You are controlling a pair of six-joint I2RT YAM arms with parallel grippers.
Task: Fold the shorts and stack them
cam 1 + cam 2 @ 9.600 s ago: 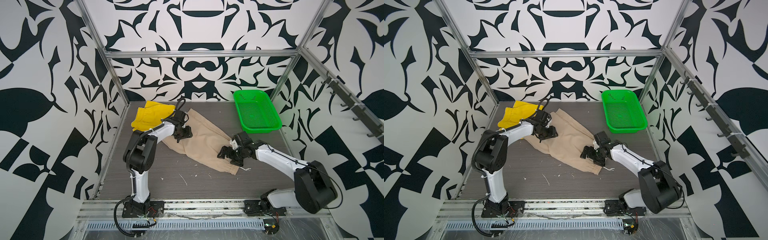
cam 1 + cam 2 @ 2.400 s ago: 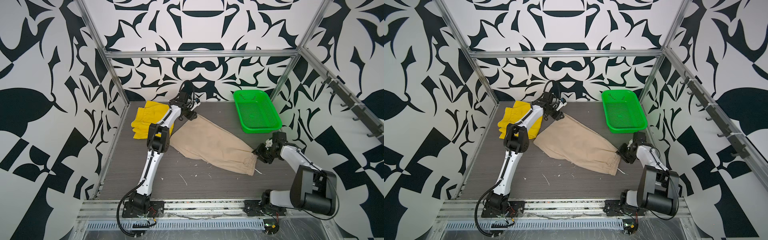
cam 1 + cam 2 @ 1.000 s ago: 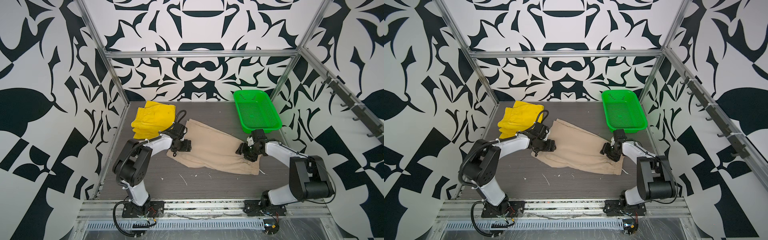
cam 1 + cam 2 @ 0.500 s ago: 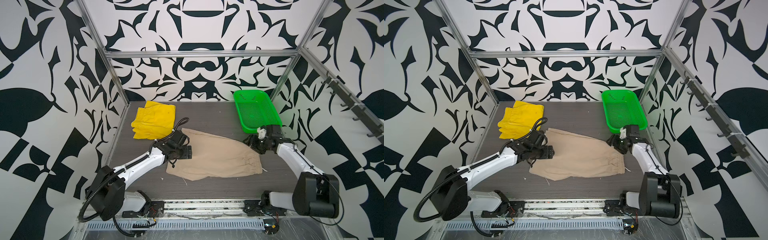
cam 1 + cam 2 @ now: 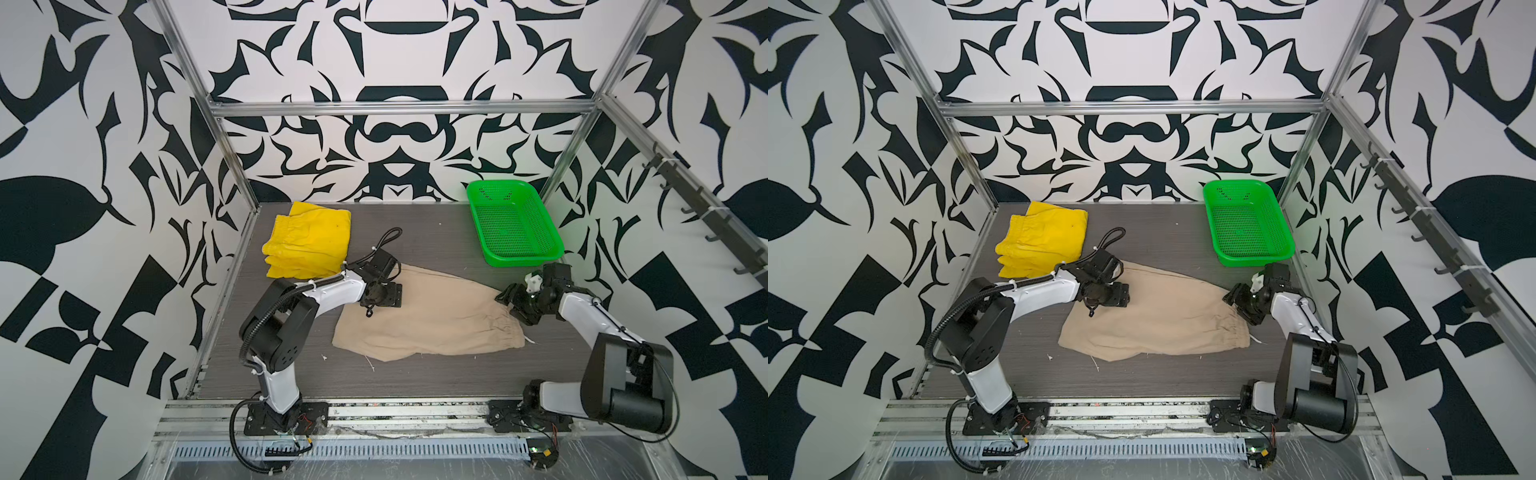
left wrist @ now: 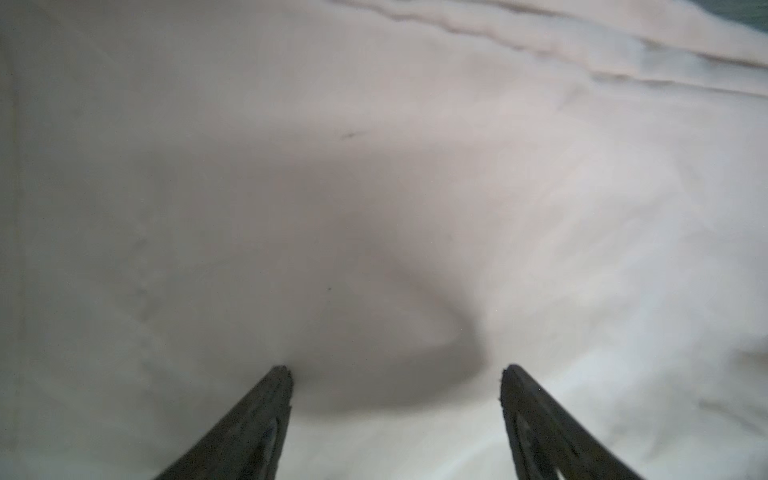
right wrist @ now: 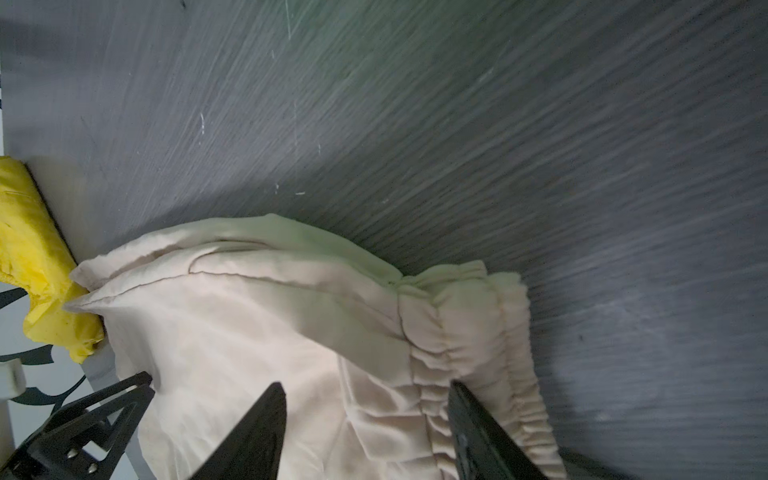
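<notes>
Beige shorts (image 5: 432, 320) near yellow shorts (image 5: 309, 241)

- Your left arm (image 5: 332, 291): base at the near edge, elbow folded high, white forearm lying nearly level and reaching toward the middle in both top views.
- Your left gripper (image 6: 395, 370): pointed downward, jaws spread wide, nothing pinched between them.
- Your right arm (image 5: 579, 305): base at the near edge, forearm slanting away and inward.
- Your right gripper (image 7: 365, 388): carried low, aimed toward the left arm's side, jaws parted, not clamped.
</notes>
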